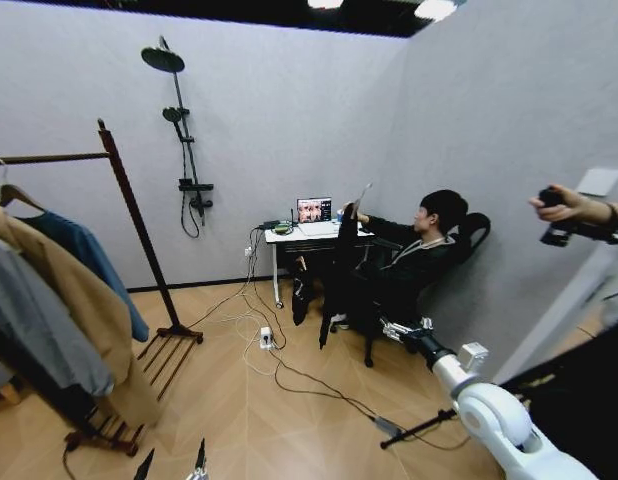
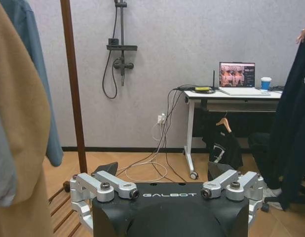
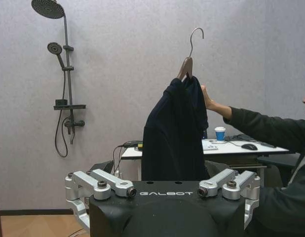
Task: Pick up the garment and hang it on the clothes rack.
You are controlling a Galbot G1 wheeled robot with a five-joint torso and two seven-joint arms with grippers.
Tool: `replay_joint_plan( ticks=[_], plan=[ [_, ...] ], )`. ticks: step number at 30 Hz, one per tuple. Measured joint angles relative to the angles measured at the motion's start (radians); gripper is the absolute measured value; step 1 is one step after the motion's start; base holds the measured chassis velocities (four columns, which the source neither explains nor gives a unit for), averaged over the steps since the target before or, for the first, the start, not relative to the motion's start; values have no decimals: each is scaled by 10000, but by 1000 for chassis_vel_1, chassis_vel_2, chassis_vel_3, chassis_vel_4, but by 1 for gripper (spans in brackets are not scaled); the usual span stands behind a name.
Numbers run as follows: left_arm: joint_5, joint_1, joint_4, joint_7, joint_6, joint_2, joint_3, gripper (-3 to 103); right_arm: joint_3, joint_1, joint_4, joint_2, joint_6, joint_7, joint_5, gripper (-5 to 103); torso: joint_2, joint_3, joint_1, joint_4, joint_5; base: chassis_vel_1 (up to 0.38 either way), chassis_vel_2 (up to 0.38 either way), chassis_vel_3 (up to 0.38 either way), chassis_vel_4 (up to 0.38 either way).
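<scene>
Grey walls and a wooden floor [image 1: 289,420] surround us, with a shower fitting [image 1: 184,130] on the far wall and a small white desk [image 1: 314,236] carrying a laptop [image 1: 314,210]. On our left stands the clothes rack [image 1: 139,240], its dark upright rising from a slatted base; a tan coat [image 1: 74,300] and a blue jacket [image 1: 89,260] hang on it. The garment [image 3: 174,133] is well apart from the rack — a seated person beside the desk holds it up on its wooden hanger [image 3: 186,66] with one hand [image 3: 208,98], the metal hook pointing upward. Our right gripper [image 3: 165,170] faces that black jacket from a distance, touching nothing, with its jaws spread wide. Our left gripper [image 2: 162,173] sits low near the rack's upright, jaws also spread wide and holding nothing. The right arm [image 1: 489,410] reaches forward at the lower right of the head view.
</scene>
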Motion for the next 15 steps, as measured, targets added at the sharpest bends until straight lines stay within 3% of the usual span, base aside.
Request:
replay_joint_plan(
  ticks=[6,7,11,15],
  plan=[
    [0,0,0,1,0,0,0,100,165,27,135,15,270,-1,-609,100,0,-1,2,-4,-6,-343,348,368,-360],
    [0,0,0,-1,0,0,-1,100,234,44,274,30,407,58,-896,100,-3,3,4,5,7,-341,381,338,-338],
    [0,-1,0,0,0,0,1,100,631,227,1155,85,766,833,-2260,100,-3,1,5,1,-2,-355,354,354,-343],
    [0,-2,0,1,0,1,0,100,1002,608,1751,22,753,1442,-2530,100,-5,3,12,-2,-2,-276,274,288,-283]
  ],
)
